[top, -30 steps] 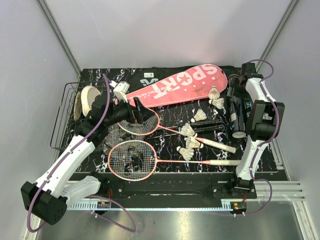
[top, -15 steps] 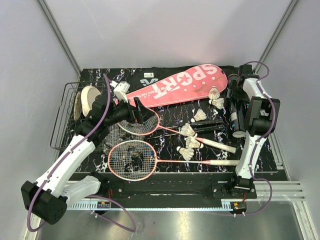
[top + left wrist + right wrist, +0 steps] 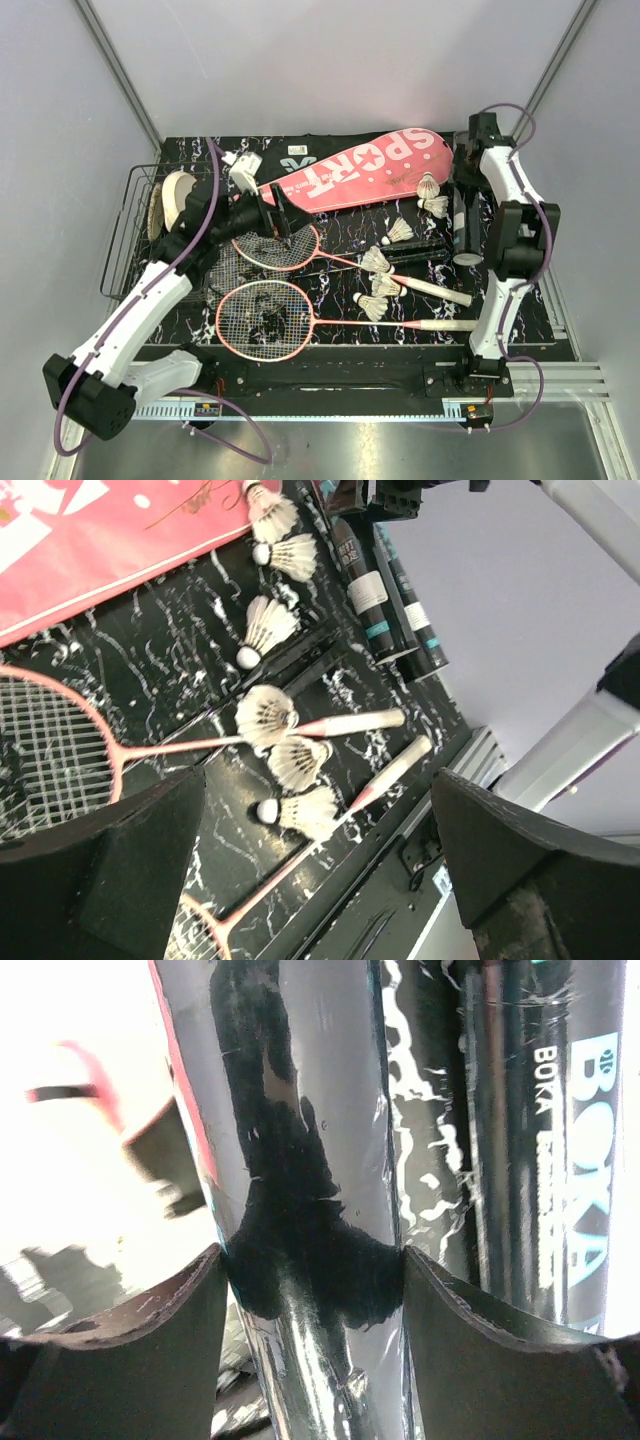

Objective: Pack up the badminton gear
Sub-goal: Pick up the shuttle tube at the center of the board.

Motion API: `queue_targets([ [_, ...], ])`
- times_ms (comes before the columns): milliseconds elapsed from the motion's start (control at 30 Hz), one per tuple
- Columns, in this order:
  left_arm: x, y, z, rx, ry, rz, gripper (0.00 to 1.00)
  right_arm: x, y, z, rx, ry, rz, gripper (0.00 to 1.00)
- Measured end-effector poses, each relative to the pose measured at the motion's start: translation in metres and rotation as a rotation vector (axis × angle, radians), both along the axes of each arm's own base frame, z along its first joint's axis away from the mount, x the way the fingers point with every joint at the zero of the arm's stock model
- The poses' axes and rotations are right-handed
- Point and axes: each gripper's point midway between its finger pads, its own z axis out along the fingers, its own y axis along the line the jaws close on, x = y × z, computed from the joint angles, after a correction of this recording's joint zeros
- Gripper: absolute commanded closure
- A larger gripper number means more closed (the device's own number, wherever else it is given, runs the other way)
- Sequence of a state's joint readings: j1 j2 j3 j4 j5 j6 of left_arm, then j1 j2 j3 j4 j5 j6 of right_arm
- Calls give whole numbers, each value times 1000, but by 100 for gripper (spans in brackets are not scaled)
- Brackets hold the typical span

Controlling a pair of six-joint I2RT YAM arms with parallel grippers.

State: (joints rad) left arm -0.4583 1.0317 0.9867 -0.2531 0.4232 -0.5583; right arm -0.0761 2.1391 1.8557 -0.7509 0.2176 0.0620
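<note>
**Astride the dark tube (image 3: 300,1110) at the right edge of the desk (image 3: 345,222)**

Straddling the tube with the right gripper (image 3: 312,1255), one of the fingers (image 3: 120,1350) hard by each flank; cannot tell from the wrist view whether pressing or only hugging. Found lying lengthwise at the far right, just beside a second tube marked BOKA (image 3: 570,1160). Likely to handle as light, stiff and hollow, with a glossy skin prone to slipping and rolling. Best taken square across the round body near the middle, firmly but without crushing.

Hovering the left gripper (image 3: 318,780) over the upper racket (image 3: 290,255), fingers spread wide and holding nothing. Expect the white feather shuttlecocks (image 3: 268,715) to be featherweight and easily bent; pinch at the cork, not the skirt.

Mind the desk's right edge and the enclosure wall (image 3: 600,230) beyond it, and the neighbouring tube, touching or nearly so. Probably safest to lift straight up before swinging inward. Look for more open room toward the centre, though crowded there by racket handles (image 3: 435,290), the pink SPORT case (image 3: 360,170) and, beneath it, the black bag (image 3: 295,155)
</note>
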Motion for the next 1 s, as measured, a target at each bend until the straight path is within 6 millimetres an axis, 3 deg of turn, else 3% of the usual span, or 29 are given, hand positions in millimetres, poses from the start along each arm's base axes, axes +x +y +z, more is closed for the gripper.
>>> queue_targets([
  [67,5,-7,11,-34,9,-13,1,-2,22,33,51,-66,19,51],
  [167,17,-25,22,-94,34,-58,1,-16,74,107,213,-255,86,53],
  [300,41,-55,24,-131,73,-96,1,-62,152,209,493,-525,220,52],
  [367,47,-72,22,-128,77,-120,1,-85,188,243,643,-632,283,52],
  [433,50,-86,18,-122,81,-142,1,-105,222,259,785,-673,332,53],
  [533,49,-102,10,-118,85,-174,1,-120,264,256,959,-664,368,53],
  [667,50,-112,9,-137,66,-196,1,-132,294,218,1095,-577,322,53],
  [800,51,-114,4,-141,61,-202,1,-138,305,201,1177,-546,264,52],
  [900,52,-116,-7,-130,80,-203,4,-141,306,204,1232,-570,228,50],
  [1000,49,-120,-18,-120,106,-221,13,-146,306,211,1262,-601,216,48],
])
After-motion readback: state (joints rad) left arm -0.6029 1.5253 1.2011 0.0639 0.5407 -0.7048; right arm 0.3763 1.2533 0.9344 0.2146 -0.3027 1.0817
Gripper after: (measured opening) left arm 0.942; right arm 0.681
